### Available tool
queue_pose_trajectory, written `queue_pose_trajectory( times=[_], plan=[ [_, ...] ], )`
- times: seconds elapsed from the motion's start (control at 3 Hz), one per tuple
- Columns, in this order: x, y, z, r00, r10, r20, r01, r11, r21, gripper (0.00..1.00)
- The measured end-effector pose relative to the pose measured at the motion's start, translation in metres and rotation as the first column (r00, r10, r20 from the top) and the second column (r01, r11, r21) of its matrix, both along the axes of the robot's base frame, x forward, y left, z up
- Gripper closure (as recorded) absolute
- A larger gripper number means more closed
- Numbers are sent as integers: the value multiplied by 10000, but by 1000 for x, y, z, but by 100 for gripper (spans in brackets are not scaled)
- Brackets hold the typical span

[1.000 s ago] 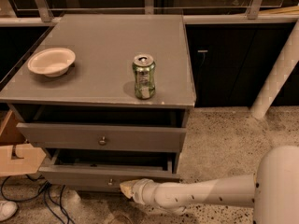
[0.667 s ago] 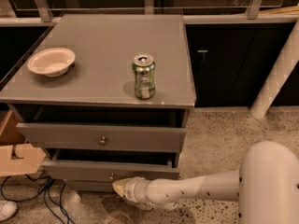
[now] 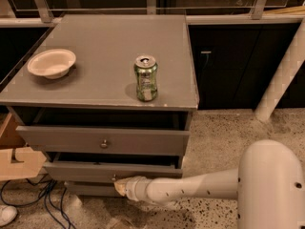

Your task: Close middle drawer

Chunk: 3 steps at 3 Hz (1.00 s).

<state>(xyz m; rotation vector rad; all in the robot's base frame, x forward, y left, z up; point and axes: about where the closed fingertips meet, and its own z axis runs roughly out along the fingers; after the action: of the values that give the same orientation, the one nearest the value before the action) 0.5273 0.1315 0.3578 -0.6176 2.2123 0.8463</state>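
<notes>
Grey three-drawer cabinet with the arm (image 3: 190, 187) reaching in low from the right. The gripper (image 3: 120, 187) sits against the front of the middle drawer (image 3: 143, 171), directly below its small round knob (image 3: 114, 177); whether it is released or clenched cannot be told. The middle drawer, immediately above and to both sides of the gripper, is a wide, shallow grey box with a flat front, pulled out a little so that a dark slot shows along its top edge. Its long axis runs left to right and its front faces the camera. Above the gripper lies the taller top drawer (image 3: 143, 141), also partly out; the lowest drawer front (image 3: 86, 190) is just left of the gripper. Higher still, the grey tabletop (image 3: 95, 37) carries a cream bowl (image 3: 51, 63) up-left and a green drinks can (image 3: 146, 78) almost straight above. The floor (image 3: 214, 137) is speckled terrazzo; blue cables (image 3: 43, 194) and a cardboard box (image 3: 19, 161) lie to the left.
</notes>
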Motion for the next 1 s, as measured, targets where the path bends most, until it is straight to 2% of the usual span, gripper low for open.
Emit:
queue_pose_trajectory(
  times=[1.0],
  plan=[
    [24, 10, -3, 9998, -84, 161, 84, 10000, -21, 100]
  ],
)
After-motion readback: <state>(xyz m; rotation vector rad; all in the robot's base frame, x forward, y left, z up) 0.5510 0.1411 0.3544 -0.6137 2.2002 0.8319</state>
